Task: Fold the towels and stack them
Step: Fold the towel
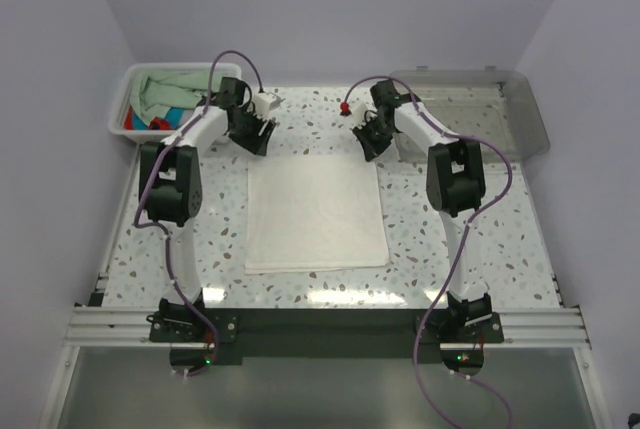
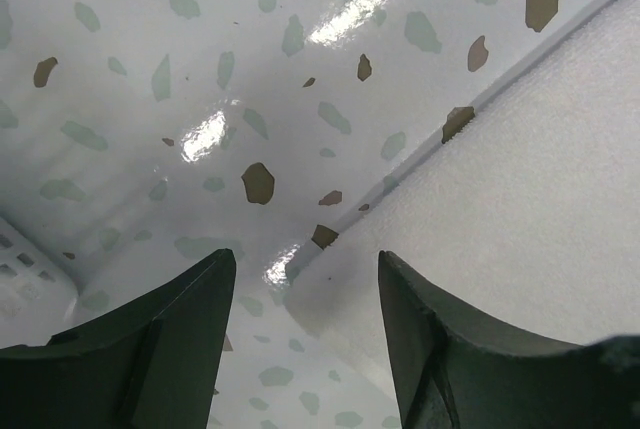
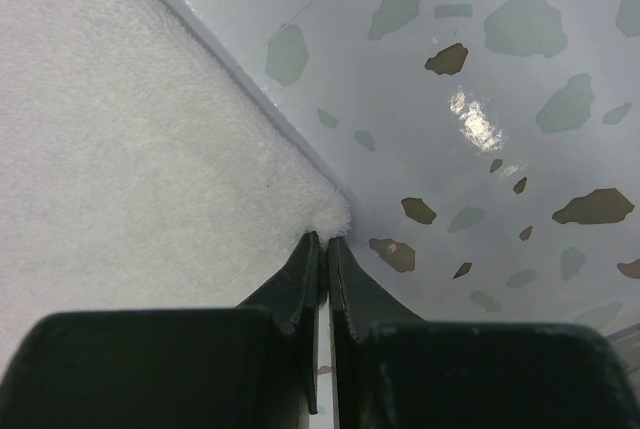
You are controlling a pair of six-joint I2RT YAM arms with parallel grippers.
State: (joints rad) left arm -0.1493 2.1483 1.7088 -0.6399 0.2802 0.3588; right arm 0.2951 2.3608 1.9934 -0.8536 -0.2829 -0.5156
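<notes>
A white towel (image 1: 315,211) lies spread flat in the middle of the table. My left gripper (image 1: 252,137) sits at its far left corner. In the left wrist view this gripper (image 2: 305,259) is open, its dark fingers (image 2: 170,339) standing either side of the towel's (image 2: 520,169) corner without closing on it. My right gripper (image 1: 366,144) is at the far right corner. In the right wrist view it (image 3: 325,239) is shut, with the bunched tip of the towel's (image 3: 130,129) corner pinched at its fingertips. A pale mint towel (image 1: 175,89) and a turquoise-and-red one (image 1: 172,119) lie in the basket.
A white slatted basket (image 1: 128,109) stands at the far left corner of the speckled table (image 1: 450,249). A clear grey plastic tray (image 1: 520,114) sits at the far right. Both arms reach over the towel's far side, and cables loop above them.
</notes>
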